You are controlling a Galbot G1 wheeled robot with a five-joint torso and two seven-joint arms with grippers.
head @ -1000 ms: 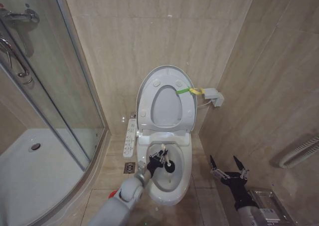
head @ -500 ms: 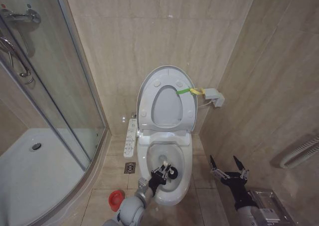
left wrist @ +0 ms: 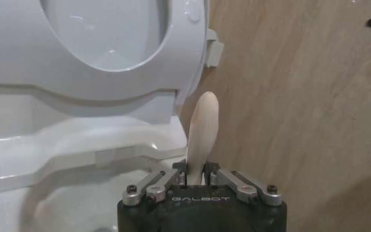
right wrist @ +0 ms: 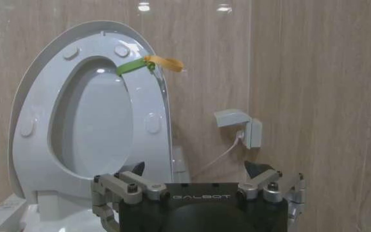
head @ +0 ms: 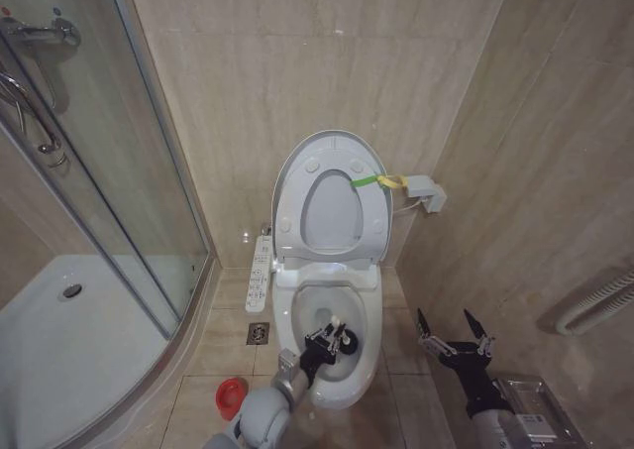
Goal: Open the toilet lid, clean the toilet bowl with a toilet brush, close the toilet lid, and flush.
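The toilet lid (head: 332, 211) stands upright against the wall with the ring seat raised against it, and a yellow-green strap (head: 371, 180) hangs at its edge. Below it the toilet bowl (head: 349, 305) lies uncovered. My left gripper (head: 325, 342) reaches into the bowl's front part, shut on the toilet brush (head: 342, 349), whose dark head is down inside. In the left wrist view the white handle (left wrist: 202, 128) sticks up from between the closed fingers (left wrist: 163, 181). My right gripper (head: 451, 330) hovers open to the right of the bowl, facing the lid (right wrist: 89, 125) and holding nothing.
A red cup holder (head: 230, 396) sits on the floor left of the bowl. The control strip (head: 260, 271) runs along the toilet's left side. A glass shower screen (head: 109, 171) stands at left. A wall socket (head: 426, 193) and a tiled wall are close on the right.
My left gripper has drawn the brush from the bowl's middle toward its front, and the arm has drawn back, uncovering the red cup holder. The right arm has not moved.
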